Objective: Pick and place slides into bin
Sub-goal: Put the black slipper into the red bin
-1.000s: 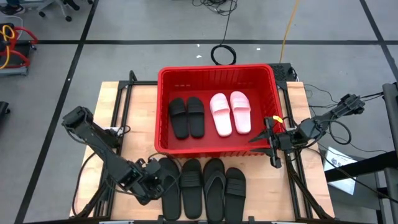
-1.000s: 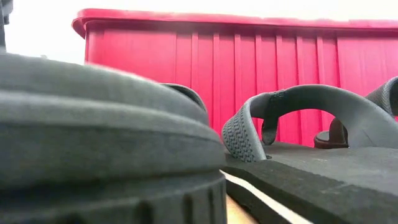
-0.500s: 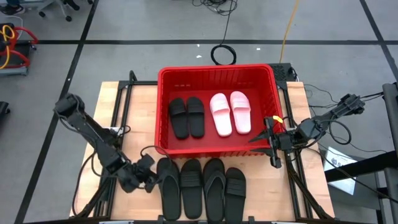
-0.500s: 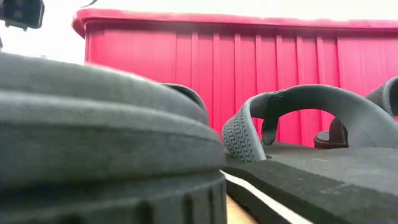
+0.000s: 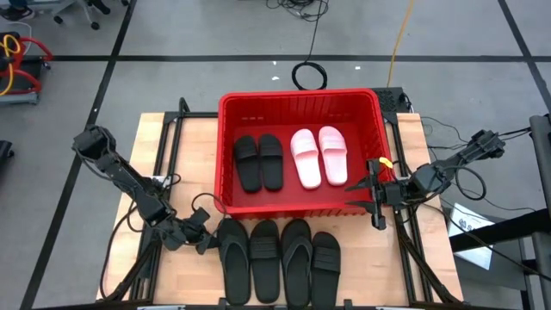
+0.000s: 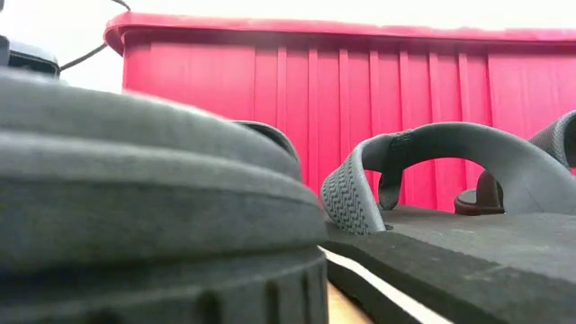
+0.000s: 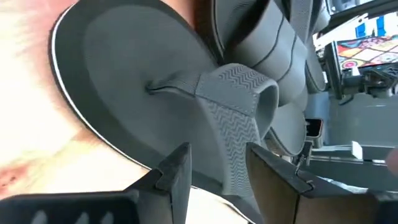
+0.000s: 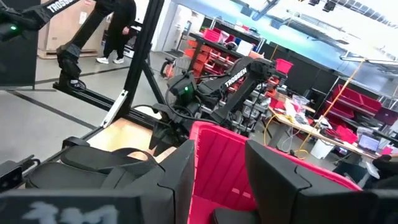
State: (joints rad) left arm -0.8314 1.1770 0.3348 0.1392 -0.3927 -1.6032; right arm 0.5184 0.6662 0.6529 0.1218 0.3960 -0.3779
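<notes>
Black foam sandals (image 5: 277, 258), four in a row, lie along the tabletop's (image 5: 164, 155) near edge. The left gripper (image 5: 200, 238) sits low beside the leftmost flip-flop (image 7: 155, 93), fingers apart, holding nothing; the ribbed strap lies just ahead. Judged step: approach; next, close on that strap. The right gripper (image 5: 372, 196) waits open at the red slotted bin's (image 5: 297, 97) right wall. Inside lie two black and two pink slides (image 5: 318, 156).

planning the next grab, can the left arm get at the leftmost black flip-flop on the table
Probably yes. The left hand sits open right beside the leftmost black flip-flop, its strap showing just past the fingers, with nothing between them.
</notes>
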